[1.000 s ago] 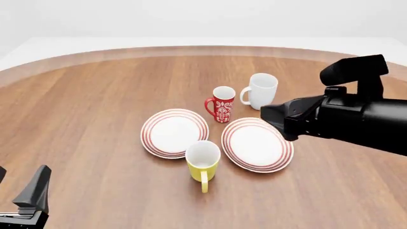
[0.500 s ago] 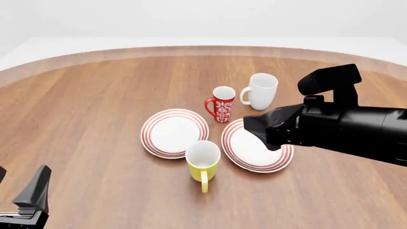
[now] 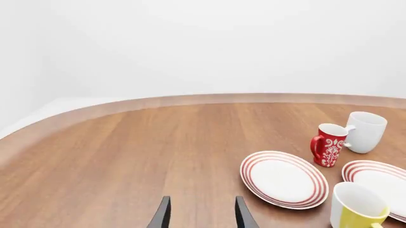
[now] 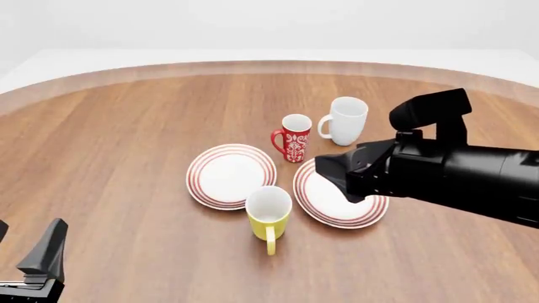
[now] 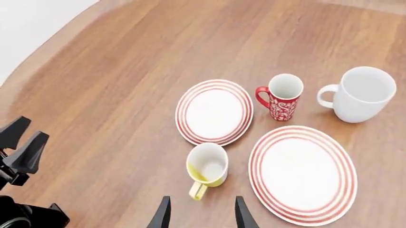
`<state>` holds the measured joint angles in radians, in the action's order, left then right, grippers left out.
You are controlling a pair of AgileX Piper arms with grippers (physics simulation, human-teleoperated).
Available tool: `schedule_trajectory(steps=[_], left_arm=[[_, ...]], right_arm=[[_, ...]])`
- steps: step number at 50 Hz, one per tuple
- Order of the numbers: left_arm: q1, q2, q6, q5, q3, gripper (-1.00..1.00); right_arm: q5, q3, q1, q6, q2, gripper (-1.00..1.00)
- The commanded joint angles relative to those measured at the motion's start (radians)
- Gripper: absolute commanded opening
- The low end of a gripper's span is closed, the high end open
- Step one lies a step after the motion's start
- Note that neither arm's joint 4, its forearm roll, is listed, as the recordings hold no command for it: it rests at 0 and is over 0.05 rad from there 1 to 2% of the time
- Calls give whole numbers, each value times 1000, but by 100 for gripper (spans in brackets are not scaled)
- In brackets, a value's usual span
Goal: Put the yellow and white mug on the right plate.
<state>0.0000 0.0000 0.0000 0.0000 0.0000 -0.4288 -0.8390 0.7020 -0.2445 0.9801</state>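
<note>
The yellow and white mug (image 4: pixel 269 214) stands upright on the table in front of the gap between the two plates, its handle toward my side. It also shows in the right wrist view (image 5: pixel 207 166) and the left wrist view (image 3: pixel 356 209). The right plate (image 4: pixel 324 201) lies just right of it, partly covered in the front view by my right arm (image 4: pixel 438 170), which hangs above it. The plate shows whole in the right wrist view (image 5: pixel 303 173). My right gripper (image 5: pixel 201 216) is open, empty and above the right plate. My left gripper (image 3: pixel 201 216) is open and empty at the near left (image 4: pixel 42 259).
The left plate (image 4: pixel 231 175) lies beside the yellow mug. A red-and-white patterned mug (image 4: pixel 295 137) and a larger white mug (image 4: pixel 345 120) stand behind the plates. The round wooden table's far edge (image 4: pixel 252 66) curves behind them.
My right arm has moved left, out over the right plate and closer to the mugs. The left arm, mugs and plates have not moved.
</note>
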Motion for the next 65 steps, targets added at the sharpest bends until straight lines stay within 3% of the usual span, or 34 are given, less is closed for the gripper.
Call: schedule_trajectory(steps=[1, 7, 25, 26, 45, 65], left_arm=[[0, 0, 0, 0, 0, 100], [0, 0, 0, 0, 0, 100], [0, 0, 0, 0, 0, 100], [0, 0, 0, 0, 0, 100], [0, 0, 0, 0, 0, 100], [0, 0, 0, 0, 0, 100]], right_arm=[[9, 4, 3, -1, -1, 100], [9, 4, 3, -1, -1, 100], [-14, -9, 24, -91, 35, 100], [-15, -5, 35, -114, 50, 100], [-98, -57, 63, -175, 104, 100], [-167, -81, 60, -181, 154, 100]])
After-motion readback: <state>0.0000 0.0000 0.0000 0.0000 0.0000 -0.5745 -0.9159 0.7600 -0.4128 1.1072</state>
